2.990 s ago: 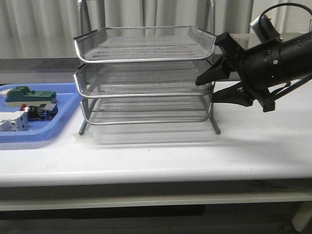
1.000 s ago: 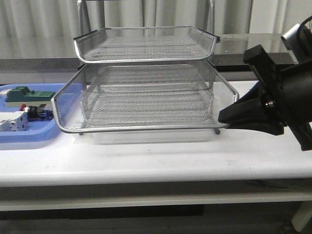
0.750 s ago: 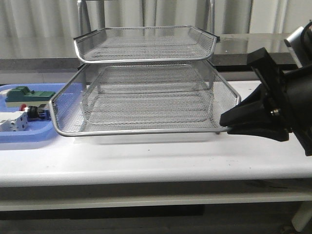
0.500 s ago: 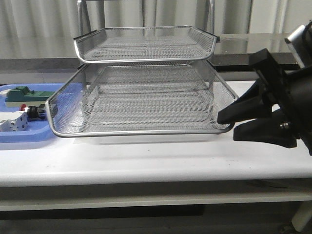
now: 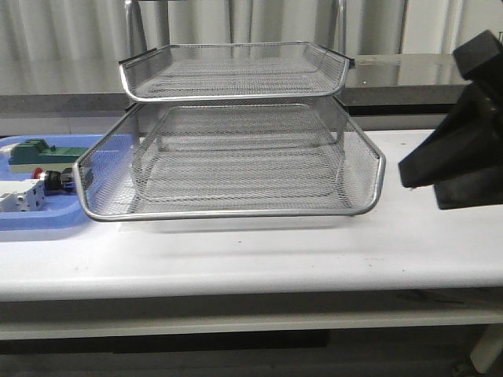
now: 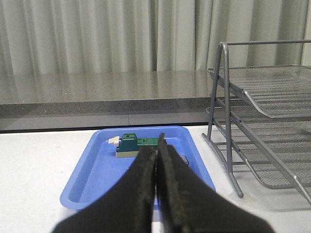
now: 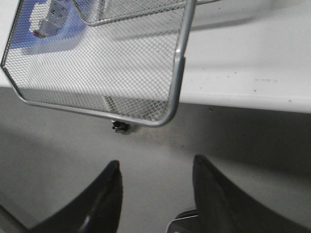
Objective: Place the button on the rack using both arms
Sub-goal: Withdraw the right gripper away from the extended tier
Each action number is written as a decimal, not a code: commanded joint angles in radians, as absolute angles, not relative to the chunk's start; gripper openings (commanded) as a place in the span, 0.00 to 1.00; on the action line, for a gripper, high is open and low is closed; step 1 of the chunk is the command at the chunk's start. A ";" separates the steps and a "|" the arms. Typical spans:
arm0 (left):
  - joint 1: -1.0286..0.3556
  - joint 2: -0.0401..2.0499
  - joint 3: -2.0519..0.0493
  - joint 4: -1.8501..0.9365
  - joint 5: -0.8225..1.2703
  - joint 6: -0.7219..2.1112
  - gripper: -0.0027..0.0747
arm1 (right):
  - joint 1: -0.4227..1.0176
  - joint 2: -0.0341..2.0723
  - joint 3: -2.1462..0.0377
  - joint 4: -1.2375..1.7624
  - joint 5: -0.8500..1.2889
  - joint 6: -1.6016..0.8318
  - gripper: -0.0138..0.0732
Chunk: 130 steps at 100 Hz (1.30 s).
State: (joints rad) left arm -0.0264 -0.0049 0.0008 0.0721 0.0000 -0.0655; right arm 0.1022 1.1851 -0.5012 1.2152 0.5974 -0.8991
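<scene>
Waiting on the button: middle tier drawn out, nothing placed yet.
Front view: the rack (image 5: 236,126) has its middle tray slid forward and bare, the button (image 5: 53,181) lying in the blue tray (image 5: 47,218) on the worktop (image 5: 259,255). Left wrist view: left gripper (image 6: 156,187) pressed closed, empty (pick-up remains). Right wrist view: right gripper (image 7: 155,194) spread, holding nothing.

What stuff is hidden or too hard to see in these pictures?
- Button: front view, the pulled-out rack tray's corner covers part of it, and it is tiny.
- Blue tray: left wrist view, the shut left gripper hides its middle; the button cannot be made out there.
- Right gripper: front view, cut off by the right edge, so only a dark shape shows.
</scene>
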 commanded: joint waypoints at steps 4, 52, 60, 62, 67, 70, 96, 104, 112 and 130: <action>-0.025 -0.040 0.048 0.067 -0.073 -0.074 0.04 | 0.100 1.037 -0.522 1.020 0.589 -0.702 0.57; -0.025 -0.040 0.048 0.067 -0.073 -0.074 0.04 | 0.098 0.682 -0.697 0.054 0.842 0.000 0.57; -0.025 -0.040 0.048 0.067 -0.073 -0.074 0.04 | 0.098 0.642 -0.699 -0.014 0.843 0.021 0.57; -0.025 -0.040 0.048 0.067 -0.073 -0.074 0.04 | 0.098 0.634 -0.699 -0.027 0.843 0.025 0.57; -0.025 -0.040 0.048 0.067 -0.073 -0.074 0.04 | 0.098 0.615 -0.699 -0.053 0.844 0.034 0.57; -0.025 -0.040 0.048 0.067 -0.073 -0.074 0.04 | 0.098 0.609 -0.699 -0.060 0.844 0.038 0.57; -0.025 -0.040 0.048 0.067 -0.073 -0.074 0.04 | 0.098 0.586 -0.699 -0.102 0.834 0.073 0.50; -0.025 -0.040 0.048 0.067 -0.073 -0.074 0.04 | 0.098 0.586 -0.699 -0.102 0.834 0.073 0.40; -0.025 -0.040 0.048 0.067 -0.073 -0.074 0.04 | 0.098 0.586 -0.699 -0.103 0.831 0.073 0.30; -0.025 -0.040 0.048 0.067 -0.073 -0.074 0.04 | 0.098 0.586 -0.699 -0.103 0.786 0.073 0.07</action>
State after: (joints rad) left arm -0.0264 -0.0049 0.0008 0.0721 0.0000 -0.0655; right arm 0.1022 0.5844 -0.6666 -0.0829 0.8757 0.0691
